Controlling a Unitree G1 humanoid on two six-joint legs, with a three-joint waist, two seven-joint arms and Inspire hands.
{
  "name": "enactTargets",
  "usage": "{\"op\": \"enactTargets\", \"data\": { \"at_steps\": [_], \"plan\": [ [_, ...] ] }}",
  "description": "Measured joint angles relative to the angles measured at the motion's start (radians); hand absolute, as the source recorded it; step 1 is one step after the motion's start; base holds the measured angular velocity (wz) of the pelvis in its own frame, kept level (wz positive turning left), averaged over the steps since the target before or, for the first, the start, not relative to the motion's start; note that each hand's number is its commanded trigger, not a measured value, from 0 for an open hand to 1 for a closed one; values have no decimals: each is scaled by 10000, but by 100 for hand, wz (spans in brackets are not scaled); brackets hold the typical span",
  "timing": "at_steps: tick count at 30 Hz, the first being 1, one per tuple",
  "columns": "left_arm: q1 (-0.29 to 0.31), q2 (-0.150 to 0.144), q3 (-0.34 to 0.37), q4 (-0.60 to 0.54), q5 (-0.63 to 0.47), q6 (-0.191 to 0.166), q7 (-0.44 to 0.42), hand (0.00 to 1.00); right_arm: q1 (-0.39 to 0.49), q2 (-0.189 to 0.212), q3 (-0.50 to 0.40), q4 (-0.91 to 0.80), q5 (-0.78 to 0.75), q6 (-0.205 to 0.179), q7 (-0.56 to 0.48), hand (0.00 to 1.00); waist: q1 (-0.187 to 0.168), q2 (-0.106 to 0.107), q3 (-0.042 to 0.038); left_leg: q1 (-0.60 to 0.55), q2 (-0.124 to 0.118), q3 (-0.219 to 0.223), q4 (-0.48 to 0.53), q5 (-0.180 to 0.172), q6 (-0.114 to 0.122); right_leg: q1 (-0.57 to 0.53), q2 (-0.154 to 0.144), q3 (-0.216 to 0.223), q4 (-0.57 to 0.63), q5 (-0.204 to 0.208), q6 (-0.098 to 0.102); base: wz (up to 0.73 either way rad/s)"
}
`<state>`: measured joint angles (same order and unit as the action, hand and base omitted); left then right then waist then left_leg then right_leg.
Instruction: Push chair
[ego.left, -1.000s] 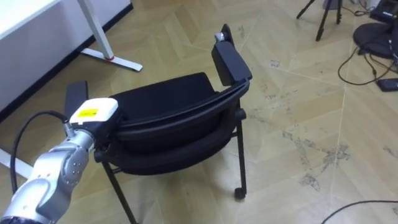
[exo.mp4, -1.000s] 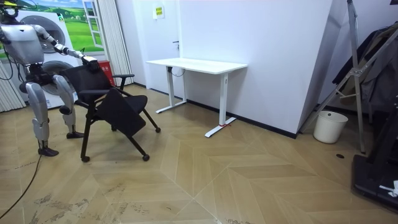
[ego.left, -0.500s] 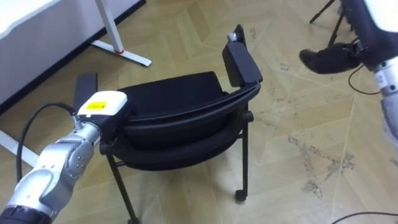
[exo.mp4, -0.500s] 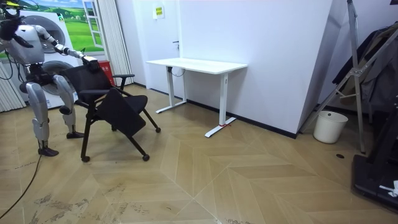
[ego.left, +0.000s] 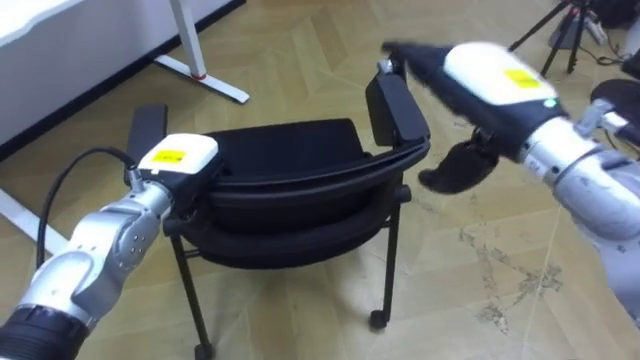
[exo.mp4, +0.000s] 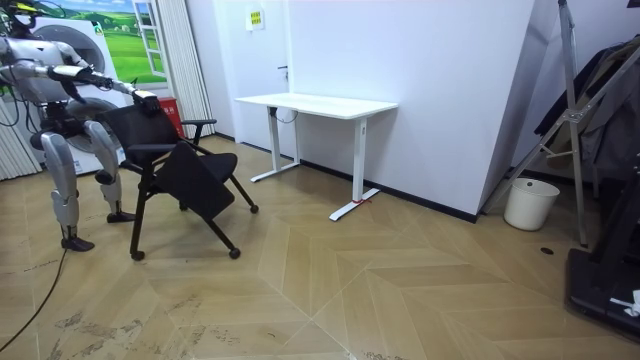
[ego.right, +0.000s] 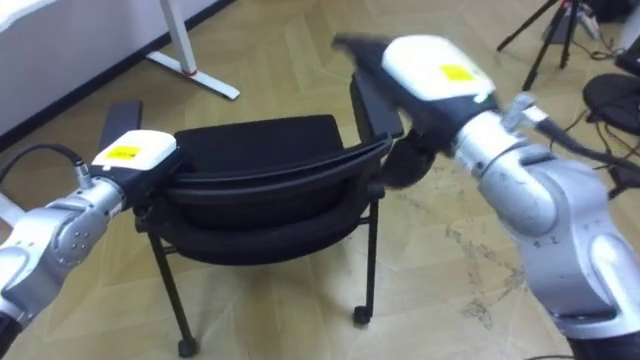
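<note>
A black chair (ego.left: 290, 160) stands on a wooden parquet floor (ego.left: 300, 300), just in front of the robot, with its back turned toward the robot and its seat facing away. In the room view the robot stands upright at the far left, behind the chair, with both arms stretched forward to it. A white desk (exo.mp4: 320, 103) stands against the wall a little way beyond the chair.

The left hand (ego.left: 178, 162) lies on the left end of the chair's curved backrest (ego.left: 300, 185), just behind the left armrest (ego.left: 148, 128). Its back faces up and its fingers are hidden over the far side of the backrest, so it cannot be told whether they grip it.

The right hand (ego.left: 480, 90) comes in from the right and hovers at the chair's right armrest (ego.left: 395, 105). It is blurred. Its fingers (ego.left: 410, 55) look stretched out straight, reaching over and past the top of the armrest, and the thumb hangs apart below them, beside the right end of the backrest. The hand holds nothing, and whether it touches the chair cannot be made out.

A castor (ego.left: 378, 318) shows at the foot of the chair's near right leg. A tripod (ego.left: 560, 30) stands on the floor at the upper right, well apart from the chair.
</note>
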<state>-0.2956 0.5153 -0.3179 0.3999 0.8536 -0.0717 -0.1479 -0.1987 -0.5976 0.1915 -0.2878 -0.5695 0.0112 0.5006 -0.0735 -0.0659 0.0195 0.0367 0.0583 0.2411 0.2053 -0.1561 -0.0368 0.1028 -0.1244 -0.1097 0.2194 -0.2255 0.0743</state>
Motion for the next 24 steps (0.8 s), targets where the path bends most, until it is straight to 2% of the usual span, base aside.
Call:
{"op": "enactTargets", "data": {
  "at_steps": [5,10,17,24],
  "plan": [
    [77,-19,-53,167,-221,-39,202,100,1,1,581,1,-266,25,779,0,25,213,-10,88,3,20,-89,16,-26,26,6,8,0,0,-1,-2],
    [36,-13,-57,154,-218,-149,242,100,1,-1,997,5,-622,32,1290,0,168,180,2,61,4,30,-117,19,-31,-14,15,8,-4,0,-1,-1],
    [-273,-21,-424,97,-256,-247,251,100,2,-9,1730,42,-671,18,1896,0,472,157,-1,-125,4,-48,-76,19,-30,-135,17,-74,-5,3,-5,3],
    [-344,-148,-463,123,-180,-197,250,100,5,120,1793,575,-1048,-120,1496,0,513,154,-7,-186,5,-134,-18,19,-30,-140,16,-160,-6,4,-6,2]
  ]
}}
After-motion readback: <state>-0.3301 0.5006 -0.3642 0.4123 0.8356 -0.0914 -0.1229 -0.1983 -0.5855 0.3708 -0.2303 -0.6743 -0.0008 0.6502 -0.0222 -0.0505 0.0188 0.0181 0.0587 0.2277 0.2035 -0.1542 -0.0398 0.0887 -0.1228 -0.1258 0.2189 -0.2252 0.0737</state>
